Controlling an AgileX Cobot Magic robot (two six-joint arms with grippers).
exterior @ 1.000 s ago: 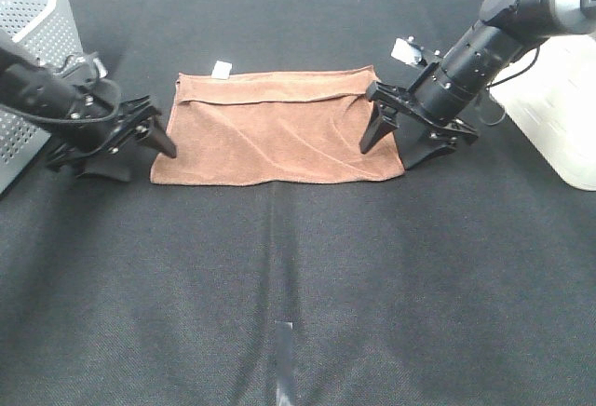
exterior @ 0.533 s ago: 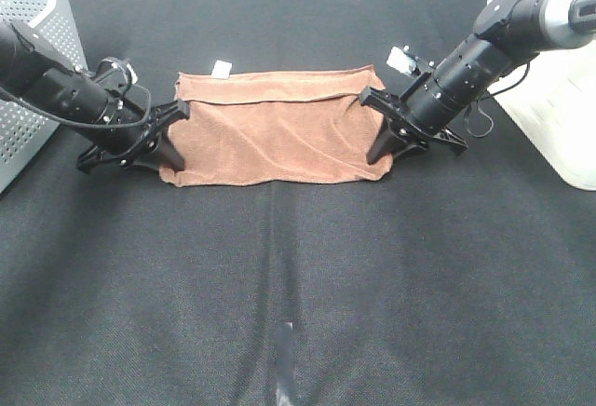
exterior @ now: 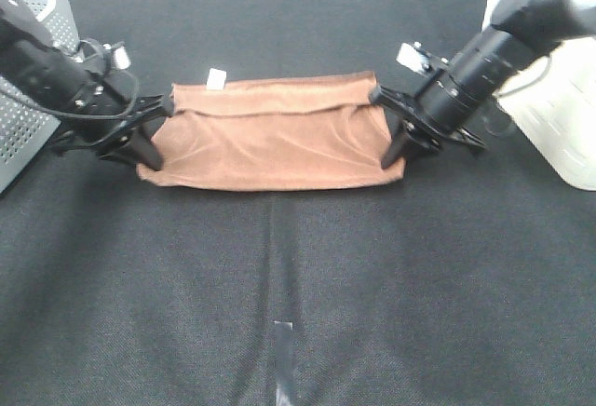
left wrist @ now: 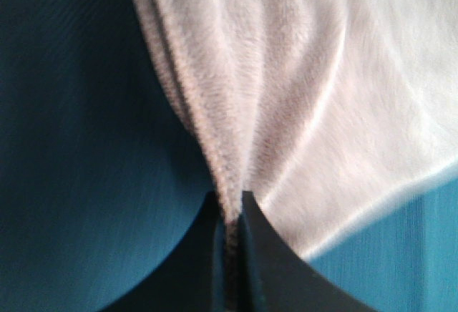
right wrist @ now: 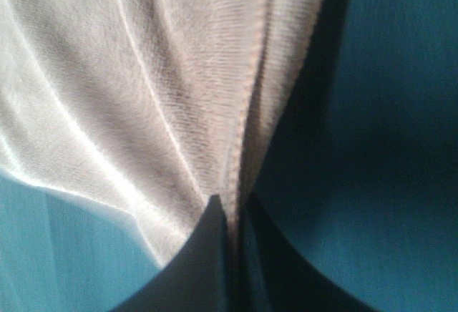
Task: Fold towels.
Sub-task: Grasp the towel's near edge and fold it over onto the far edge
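Black fabric covers the table point(exterior: 279, 276) in front of me, and nearest the camera a short strip of pale tape point(exterior: 284, 355) lies on a faint seam that runs up the middle.

Beyond it the brown towel point(exterior: 270, 145) stretches sideways across the centre, spanning the gap between my two arms. Its near edge lies on or close to the cloth; I cannot tell which. A folded-over band runs along its far edge.

My left gripper point(exterior: 156, 131) is clamped on the towel's left edge. In the left wrist view the dark fingertips point(left wrist: 229, 208) meet with a bunched ridge of fuzzy fabric point(left wrist: 300, 97) pinched between them. My right gripper point(exterior: 386, 127) bites the right edge the same way, its tips point(right wrist: 230, 208) closed over a hemmed fold of towel point(right wrist: 143, 83).

A small white tag point(exterior: 217, 77) sticks up at the towel's far left corner. Farther back, a grey perforated basket point(exterior: 37, 43) stands at the left, and a white object point(exterior: 559, 127) sits at the right edge.
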